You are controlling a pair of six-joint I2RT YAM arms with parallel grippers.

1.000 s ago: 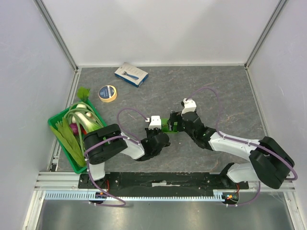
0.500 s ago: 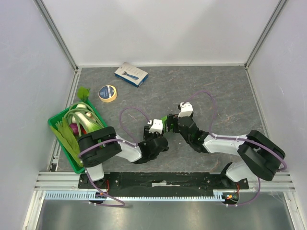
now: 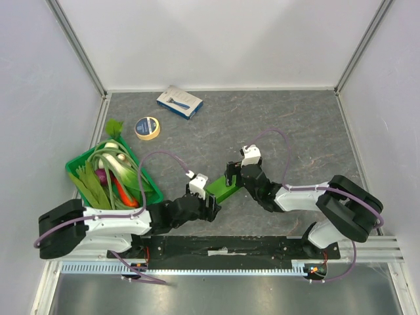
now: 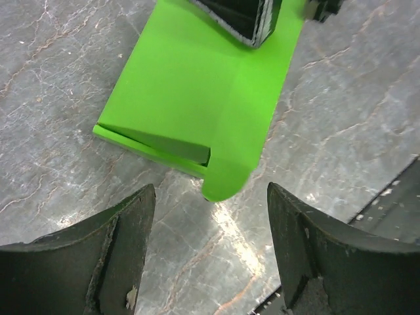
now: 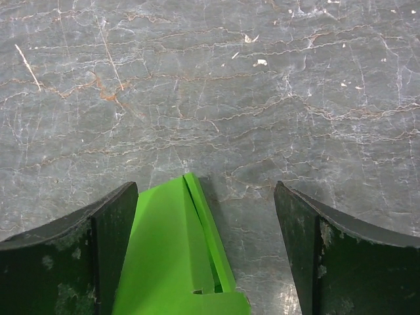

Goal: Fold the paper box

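Reading the scene as mid-fold: found the bright lime-green thin card paper box lying flat on the grey marbled counter between both arms, one side flap creased inward, a rounded tab poking toward the left tool. Saw that tool spread wide and empty, just short of the tab. Saw the right tool equally wide, straddling the far end, gripping nothing. Judged the next move to call for pinching a flap edge and raising a wall while pinning the base.
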